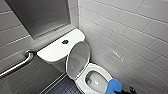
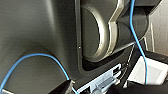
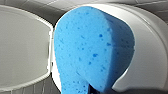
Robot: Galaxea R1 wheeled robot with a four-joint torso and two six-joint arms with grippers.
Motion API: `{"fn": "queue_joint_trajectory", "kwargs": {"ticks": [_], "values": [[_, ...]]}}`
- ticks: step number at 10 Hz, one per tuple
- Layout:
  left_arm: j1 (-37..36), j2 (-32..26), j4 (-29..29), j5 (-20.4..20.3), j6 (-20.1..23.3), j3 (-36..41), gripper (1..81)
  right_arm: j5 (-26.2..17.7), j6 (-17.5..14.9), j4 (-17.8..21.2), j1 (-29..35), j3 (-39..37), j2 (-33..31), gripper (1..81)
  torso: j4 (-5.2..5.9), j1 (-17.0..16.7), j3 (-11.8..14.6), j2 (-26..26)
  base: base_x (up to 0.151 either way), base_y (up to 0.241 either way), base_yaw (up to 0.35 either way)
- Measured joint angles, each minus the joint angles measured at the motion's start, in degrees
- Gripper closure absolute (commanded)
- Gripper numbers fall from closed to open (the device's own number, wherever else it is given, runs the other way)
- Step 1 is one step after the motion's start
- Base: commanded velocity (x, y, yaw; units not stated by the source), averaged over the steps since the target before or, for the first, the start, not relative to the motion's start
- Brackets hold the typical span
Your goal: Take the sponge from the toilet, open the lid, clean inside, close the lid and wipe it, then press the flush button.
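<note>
While lid stands raised against tank, sponge hangs at near edge of toilet rim, just beside open bowl. Right gripper clamped on sponge's lower end; dark fingers barely visible behind blue bulk. Right wrist view: sponge looms large, lid's grey underside on one side, white seat ring on other. Flush button sits centre of tank top, well apart from sponge. Metal grab bar on tiled wall beside tank. Dark floor beside bowl.
</note>
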Motion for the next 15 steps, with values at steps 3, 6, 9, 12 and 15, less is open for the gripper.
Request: {"fn": "queue_joint_trajectory", "kwargs": {"ticks": [3, 6, 9, 12, 15], "values": [[0.0, -0.2, 0.0, 0.1, -0.1, 0.0, 1.0, -7.4, -0.8, 0.8, 6.3, -11.8, 8.1, 81.1, 0.00, 0.0, 0.0, 0.0, 0.000, 0.000, 0.000], [0.0, -0.4, 0.0, 0.1, -0.1, 0.0, 1.0, -14.4, -1.2, 1.5, 12.1, -23.6, 16.9, 81.1, 0.00, 0.0, 0.0, 0.0, 0.000, 0.000, 0.000], [0.0, -0.6, 0.0, 0.2, -0.1, 0.0, 1.0, -19.7, -1.2, 1.7, 15.0, -34.1, 24.0, 81.1, 0.00, 0.0, 0.0, 0.0, 0.000, 0.000, 0.000], [-0.1, -0.6, -0.1, 0.2, -0.1, 0.0, 1.0, -23.4, -1.2, 1.8, 17.9, -46.8, 32.8, 81.1, 0.00, 0.0, 0.0, 0.0, 0.000, 0.000, 0.000], [-0.2, -0.6, -0.1, 0.2, -0.1, 0.0, 1.0, -26.8, -1.2, 1.8, 20.4, -55.4, 40.9, 81.1, 0.00, 0.0, 0.0, 0.0, 0.000, 0.000, 0.000]]}}
